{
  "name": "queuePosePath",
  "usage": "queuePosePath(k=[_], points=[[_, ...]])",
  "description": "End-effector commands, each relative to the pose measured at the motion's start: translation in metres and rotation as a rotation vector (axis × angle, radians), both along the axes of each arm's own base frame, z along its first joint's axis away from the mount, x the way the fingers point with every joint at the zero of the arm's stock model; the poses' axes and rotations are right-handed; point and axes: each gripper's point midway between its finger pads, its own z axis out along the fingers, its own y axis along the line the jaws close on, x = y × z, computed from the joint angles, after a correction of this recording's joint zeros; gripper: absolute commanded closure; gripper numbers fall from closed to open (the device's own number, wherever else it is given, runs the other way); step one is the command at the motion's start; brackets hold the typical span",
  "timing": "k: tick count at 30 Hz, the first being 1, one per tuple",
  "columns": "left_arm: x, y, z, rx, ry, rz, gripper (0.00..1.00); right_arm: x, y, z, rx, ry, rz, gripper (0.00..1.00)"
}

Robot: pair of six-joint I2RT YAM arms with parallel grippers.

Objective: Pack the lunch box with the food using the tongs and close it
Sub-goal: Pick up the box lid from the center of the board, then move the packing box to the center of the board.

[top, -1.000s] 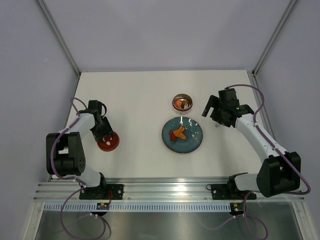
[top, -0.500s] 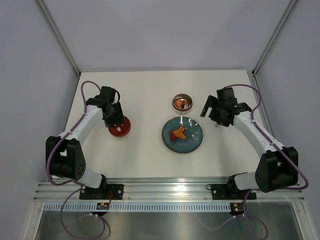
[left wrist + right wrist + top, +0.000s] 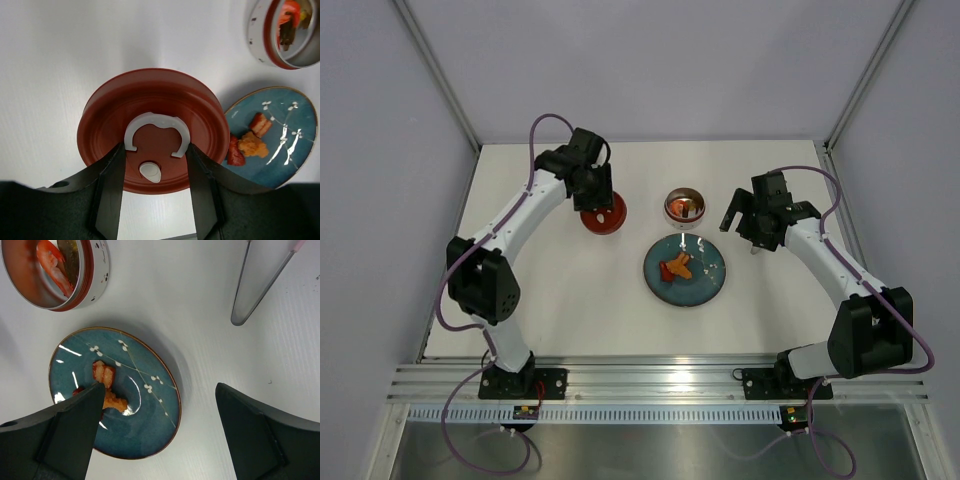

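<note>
Left end effector: mine (image 3: 156, 150) is closed part way on the red lid (image 3: 152, 127), one finger on each side of its white curled handle. The lid hangs above the worktop (image 3: 550, 290), just left of the lunch box (image 3: 685, 206).
Right end effector: mine (image 3: 160, 386) stands wide and holds nothing, hovering beside the plate (image 3: 150, 430).
Done: some food is in the lunch box; red and darker pieces show inside it.
Left: a few orange and red pieces of food (image 3: 677, 268) lie on the plate. The tongs (image 3: 260, 285) lie on the worktop beside the plate, in neither end effector. The lunch box is open. By my reckoning I am about midway: more packing, then closing.
Left wrist view only: the grip on the handle, and the lid's shadow beneath it.
Right wrist view only: one end of the tongs; from above my right arm mostly covers them.
Top view only: both arms at once, with lid, lunch box and plate close together mid-worktop.
</note>
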Motion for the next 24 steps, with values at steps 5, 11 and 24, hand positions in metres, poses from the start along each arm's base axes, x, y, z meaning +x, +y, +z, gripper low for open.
queuePosePath(k=[5, 11, 24], points=[[0.028, -0.053, 0.026, -0.03, -0.046, -0.092, 1.0, 0.022, 0.009, 0.016, 0.019, -0.045, -0.009, 0.01], [0.037, -0.08, 0.032, -0.068, -0.061, -0.139, 1.0, 0.076, 0.006, 0.009, 0.111, -0.021, -0.068, 0.07], [0.038, -0.086, 0.034, -0.082, -0.064, -0.157, 1.0, 0.196, 0.01, -0.053, 0.182, 0.106, -0.143, 1.0]])
